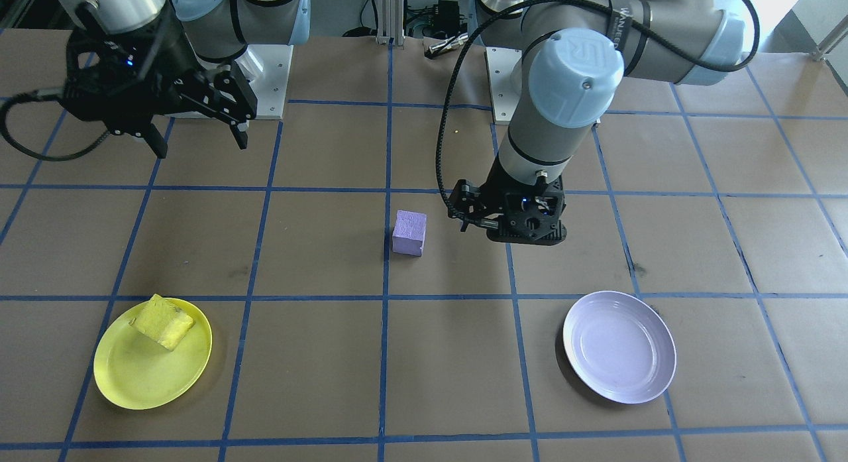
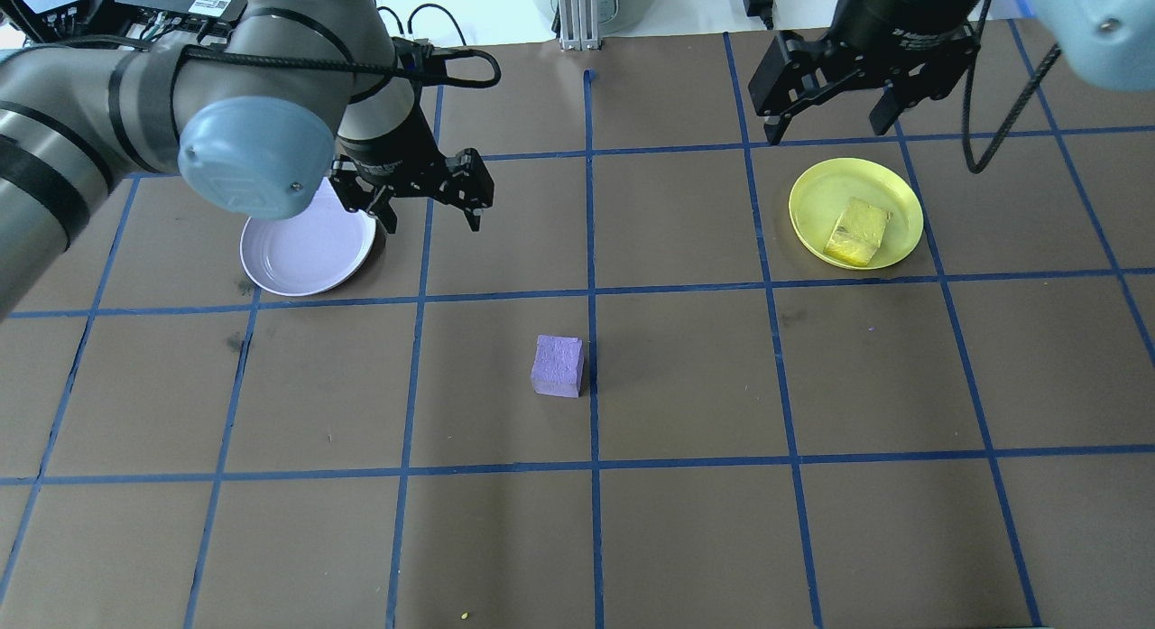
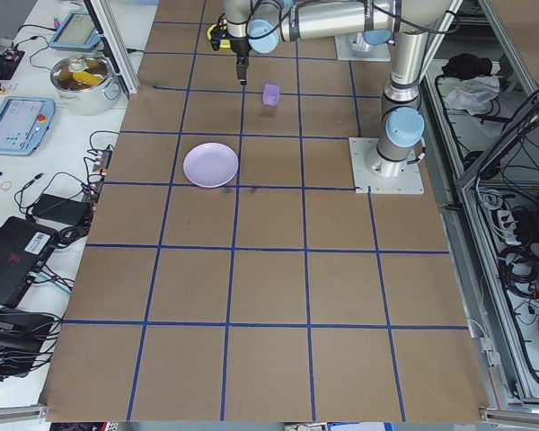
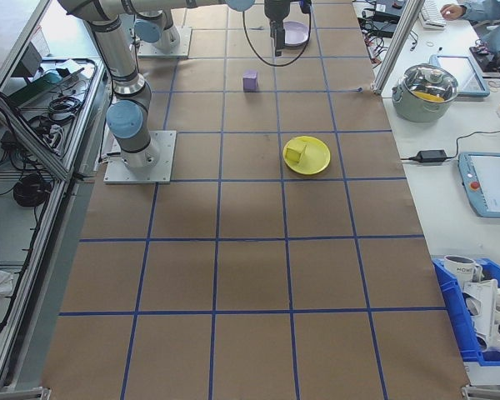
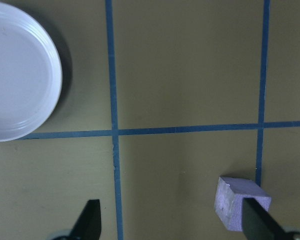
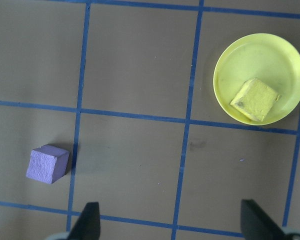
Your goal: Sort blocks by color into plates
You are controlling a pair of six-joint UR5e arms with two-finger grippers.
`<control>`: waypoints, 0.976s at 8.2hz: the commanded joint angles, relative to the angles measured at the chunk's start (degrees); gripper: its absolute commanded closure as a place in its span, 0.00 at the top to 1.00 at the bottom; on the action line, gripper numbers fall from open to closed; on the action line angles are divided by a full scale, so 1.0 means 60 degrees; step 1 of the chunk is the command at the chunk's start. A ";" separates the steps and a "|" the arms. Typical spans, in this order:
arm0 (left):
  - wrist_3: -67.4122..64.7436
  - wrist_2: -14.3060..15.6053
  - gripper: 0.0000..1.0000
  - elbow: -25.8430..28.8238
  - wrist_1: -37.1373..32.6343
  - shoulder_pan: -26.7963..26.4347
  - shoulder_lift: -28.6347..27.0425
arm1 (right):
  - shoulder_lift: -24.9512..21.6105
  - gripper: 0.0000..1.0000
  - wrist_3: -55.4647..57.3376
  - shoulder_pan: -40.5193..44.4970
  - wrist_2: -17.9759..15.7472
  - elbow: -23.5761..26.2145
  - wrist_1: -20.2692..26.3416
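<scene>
The light purple block [image 2: 558, 366] sits alone on the brown table near its middle, also seen as the purple block [image 1: 409, 233]. A yellow block [image 2: 857, 232] lies tilted inside the yellow plate [image 2: 821, 191]. Nothing lies in the lavender plate [image 2: 307, 250]. My left gripper [image 2: 429, 200] hangs open beside the lavender plate's edge, holding nothing. In its wrist view the purple block [image 5: 240, 202] lies just by one fingertip [image 5: 257, 225]. My right gripper [image 2: 826, 128] is open and raised behind the yellow plate, nothing in it; its wrist view shows the yellow block [image 6: 255, 100] and the purple block [image 6: 47, 164].
Blue tape lines grid the brown paper table. The arms' base plates [image 1: 265, 81] stand at the robot's side. Side benches hold a pot [image 4: 431, 87], tablets, cables and a blue bin [image 4: 483, 317]. A person's hand [image 4: 450, 10] shows at the far bench.
</scene>
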 commanded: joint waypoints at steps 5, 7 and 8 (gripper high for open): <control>-0.1136 -0.0751 1.00 -0.1115 0.0737 -0.2189 -0.1082 | -0.0535 1.00 -0.0276 -0.0280 -0.0655 0.0262 -0.0730; -0.1079 -0.0677 1.00 -0.1115 0.0826 -0.2544 -0.1377 | -0.0521 1.00 -0.0246 -0.0032 -0.0205 0.0291 -0.0700; -0.0991 -0.0662 1.00 -0.1115 0.0826 -0.2545 -0.1479 | -0.0506 1.00 -0.0232 -0.0016 0.0002 0.0291 -0.0729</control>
